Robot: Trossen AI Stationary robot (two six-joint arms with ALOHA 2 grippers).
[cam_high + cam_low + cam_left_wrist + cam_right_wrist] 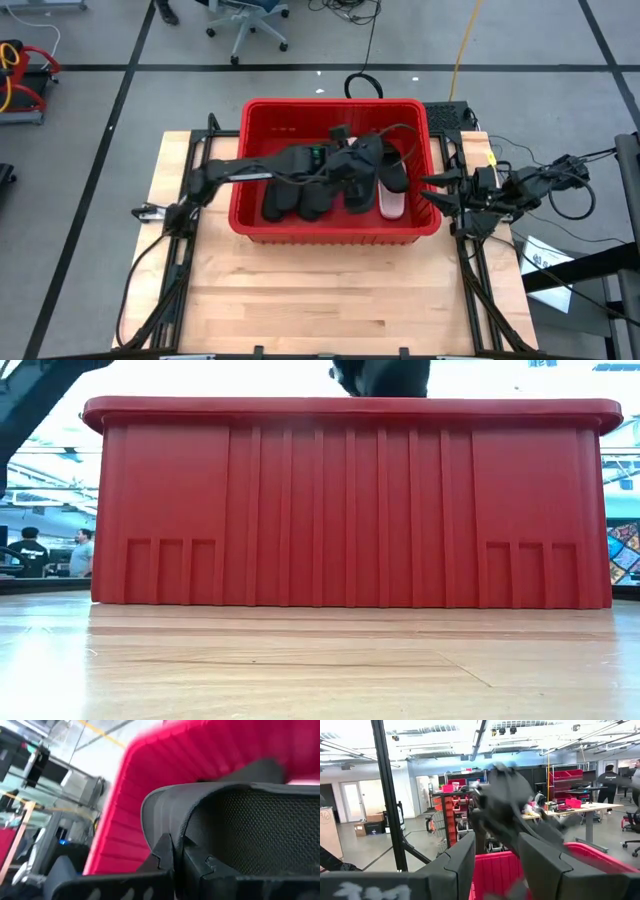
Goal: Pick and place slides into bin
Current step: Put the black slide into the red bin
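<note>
Nearing the end, by the look of things: no slides left on the table (300, 300) in the high view, bare wood at the front, left and right of the bin (250, 215).

Left to right inside the bin: three black slides (310, 195) side by side on the floor, then one more black slide (392, 165), with a pale pink slide (392, 203) partly beneath it. Left claw (350, 160) reaching over the middle of the bin, pinched together on a black slide. Judged as the last release, or close to it: let go, then pull back. Right claw (496, 865) parked just outside the bin's right wall, fingers (460, 860) spread apart, empty.

Seen only from above: the count and layout of slides. Seen only at table height: a solid red wall (350, 510) hiding all contents, with a dark bit of arm above the rim. Seen only from the left wrist: the held slide's (235, 825) textured surface close up, pressed at the fingers, ribbed red wall behind.
</note>
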